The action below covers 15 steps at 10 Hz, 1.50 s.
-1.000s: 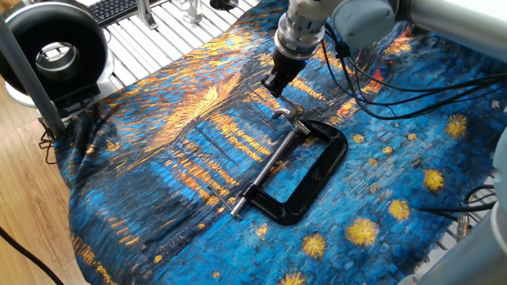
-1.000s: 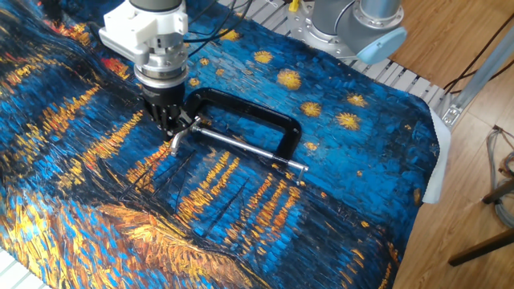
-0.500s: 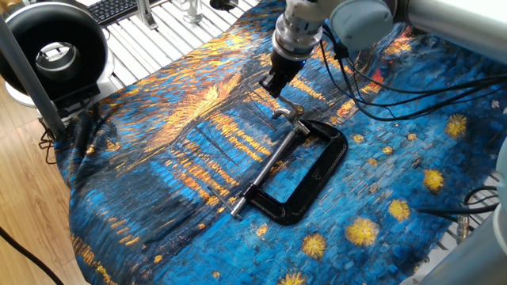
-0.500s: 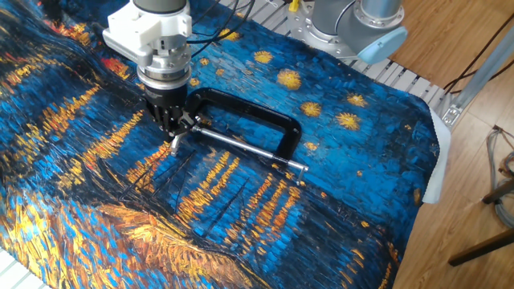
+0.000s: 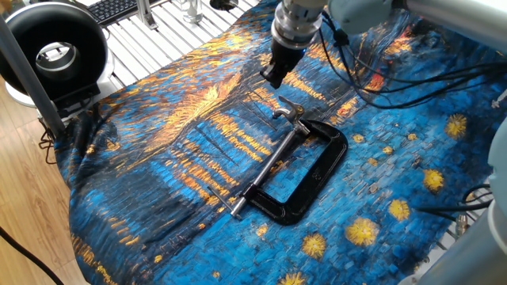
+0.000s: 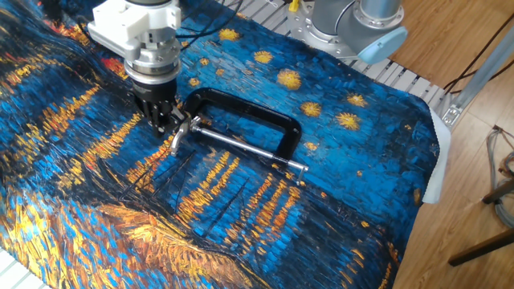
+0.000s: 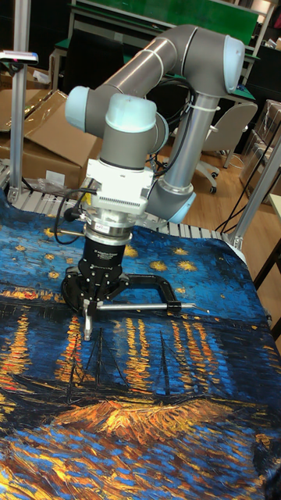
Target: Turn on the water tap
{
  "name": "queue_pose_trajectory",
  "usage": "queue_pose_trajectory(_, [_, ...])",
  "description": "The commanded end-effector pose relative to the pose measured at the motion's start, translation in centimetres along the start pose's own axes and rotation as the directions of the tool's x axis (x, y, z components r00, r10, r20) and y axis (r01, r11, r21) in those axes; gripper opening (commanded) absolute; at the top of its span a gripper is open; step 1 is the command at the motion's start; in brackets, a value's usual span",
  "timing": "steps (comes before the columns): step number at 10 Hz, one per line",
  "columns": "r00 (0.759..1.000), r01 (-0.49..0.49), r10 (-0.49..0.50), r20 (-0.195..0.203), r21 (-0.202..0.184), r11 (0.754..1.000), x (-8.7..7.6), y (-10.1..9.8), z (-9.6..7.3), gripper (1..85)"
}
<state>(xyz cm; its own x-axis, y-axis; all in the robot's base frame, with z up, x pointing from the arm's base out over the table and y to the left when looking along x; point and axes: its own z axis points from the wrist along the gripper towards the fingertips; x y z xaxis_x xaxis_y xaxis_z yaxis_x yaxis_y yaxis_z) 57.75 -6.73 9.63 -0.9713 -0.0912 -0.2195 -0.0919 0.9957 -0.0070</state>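
The water tap [image 5: 287,111] is a small silver tap with a curved spout at the jaw end of a black C-clamp [image 5: 317,170] that lies flat on the painted cloth. It also shows in the other fixed view, water tap [image 6: 178,135], and in the tall view, water tap [image 7: 86,319]. My gripper [image 5: 272,77] hangs above and just beyond the tap without touching it. Its black fingers taper together and hold nothing. From the other side the gripper [image 6: 161,122] sits just left of the tap. In the tall view the gripper [image 7: 94,299] partly hides the clamp's end.
A blue and orange painted cloth [image 5: 158,158] covers the table, with folds near its left edge. A black round device [image 5: 54,51] and a keyboard [image 5: 115,8] stand at the back left. Cables [image 5: 380,87] trail over the cloth to the right of the arm.
My gripper has risen and drawn back from the silver tap, which now shows more fully. The clamp and the tap have not visibly moved.
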Motion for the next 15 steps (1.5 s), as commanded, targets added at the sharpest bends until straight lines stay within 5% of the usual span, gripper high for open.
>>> queue_pose_trajectory(1, [1.000,-0.002,0.002,0.022,-0.014,1.000,0.3,-0.9,-0.2,1.0])
queue_pose_trajectory(10, [0.998,-0.032,0.034,0.050,-0.034,0.999,1.5,0.4,1.1,1.0])
queue_pose_trajectory(15, [0.997,-0.054,0.055,0.058,-0.011,0.998,1.5,1.6,1.6,1.0])
